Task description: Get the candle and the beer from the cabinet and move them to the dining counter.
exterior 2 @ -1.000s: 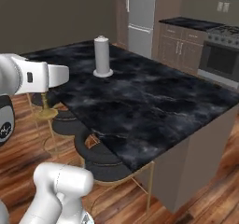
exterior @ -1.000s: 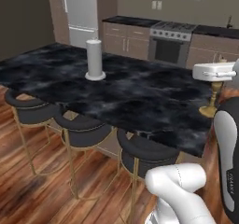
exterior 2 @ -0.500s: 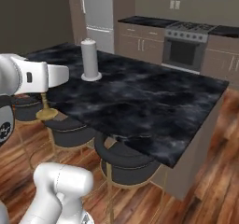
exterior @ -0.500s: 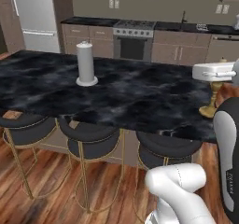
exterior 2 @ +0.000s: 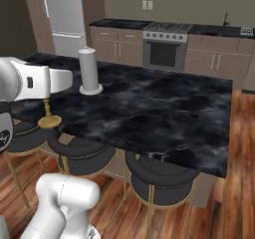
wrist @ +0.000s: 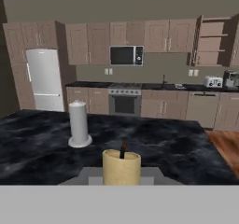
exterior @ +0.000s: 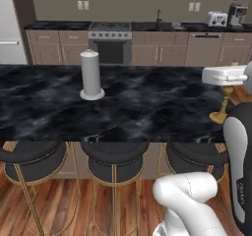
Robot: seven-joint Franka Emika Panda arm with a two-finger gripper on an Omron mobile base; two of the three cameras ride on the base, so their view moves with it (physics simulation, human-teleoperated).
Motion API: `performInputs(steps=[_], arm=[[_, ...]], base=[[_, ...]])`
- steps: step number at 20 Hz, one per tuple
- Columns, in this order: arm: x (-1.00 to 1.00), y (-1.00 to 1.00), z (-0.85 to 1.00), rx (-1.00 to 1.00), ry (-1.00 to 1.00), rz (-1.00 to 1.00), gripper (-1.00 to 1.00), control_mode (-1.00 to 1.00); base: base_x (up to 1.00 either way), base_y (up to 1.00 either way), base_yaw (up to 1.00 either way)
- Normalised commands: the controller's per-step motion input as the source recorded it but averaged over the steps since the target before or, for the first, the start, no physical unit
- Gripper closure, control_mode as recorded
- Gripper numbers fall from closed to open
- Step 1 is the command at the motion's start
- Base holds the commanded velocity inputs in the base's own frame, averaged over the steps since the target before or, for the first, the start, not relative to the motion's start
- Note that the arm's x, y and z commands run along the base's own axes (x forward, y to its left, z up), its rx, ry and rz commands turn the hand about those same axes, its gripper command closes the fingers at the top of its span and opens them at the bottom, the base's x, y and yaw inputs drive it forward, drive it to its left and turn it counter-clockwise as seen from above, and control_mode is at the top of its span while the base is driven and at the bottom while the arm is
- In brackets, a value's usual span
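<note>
The tool [wrist: 121, 180], low in the frame, pinches the candle [wrist: 121, 167] above the dining counter [exterior: 128, 112]. Releasing too near the counter's edge could tip its slender stem onto the stools [exterior: 114, 154].

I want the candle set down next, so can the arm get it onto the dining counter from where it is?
Probably yes. The gripper holds the candle upright at the near edge of the dining counter. The stretch of top ahead looks bare, and the paper-towel roll stands well off to the side.

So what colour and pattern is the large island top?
Black with white marble veining, on the large island counter top; clearest in the right base view.
</note>
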Motion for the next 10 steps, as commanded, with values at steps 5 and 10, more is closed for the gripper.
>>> performInputs(steps=[5, 10], arm=[[0.0, 0.0, 0.0, 0.0, 0.0, 0.0, 1.0, 1.0], [0.0, 0.0, 0.0, 0.0, 0.0, 0.0, 1.0, 1.0]], base=[[0.54, 0.63, -0.35], [0.52, 0.55, -0.28]])
